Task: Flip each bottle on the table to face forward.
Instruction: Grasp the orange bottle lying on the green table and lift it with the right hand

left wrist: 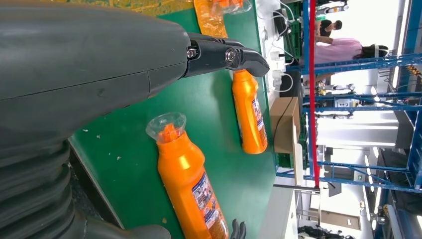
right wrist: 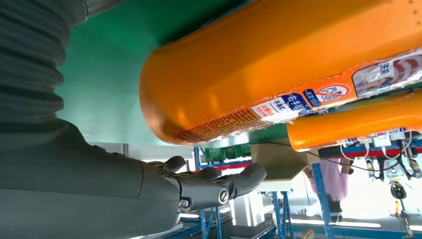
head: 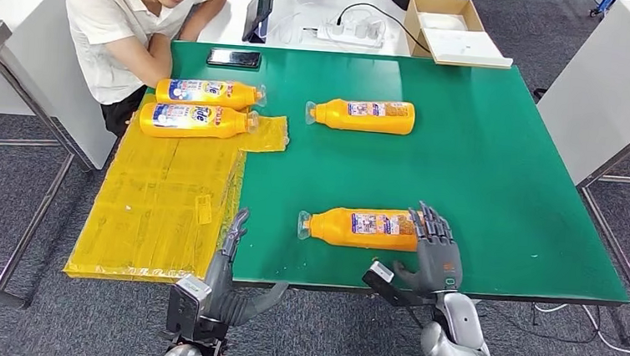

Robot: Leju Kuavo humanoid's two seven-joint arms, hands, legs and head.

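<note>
Four orange bottles lie on their sides on the green table [head: 496, 182]. The near bottle [head: 358, 228] shows a small-print label, cap pointing left. My right hand [head: 434, 249] stands open at its base end with fingers stretched out, not closed round it; up close the base [right wrist: 278, 64] lies just beyond the fingers [right wrist: 219, 186]. My left hand [head: 232, 235] is open at the table's front edge, left of that bottle's cap [left wrist: 166, 127]. Another bottle [head: 362, 114] lies at the rear middle. Two bottles with blue labels [head: 209, 93] [head: 194, 121] lie on the yellow mat.
The yellow mat [head: 159, 209] covers the table's left side. A person sits at the rear left corner, arm on the table. A phone [head: 234, 57] lies near the far edge. A cardboard box [head: 452, 28] and a power strip [head: 347, 31] sit on the table behind.
</note>
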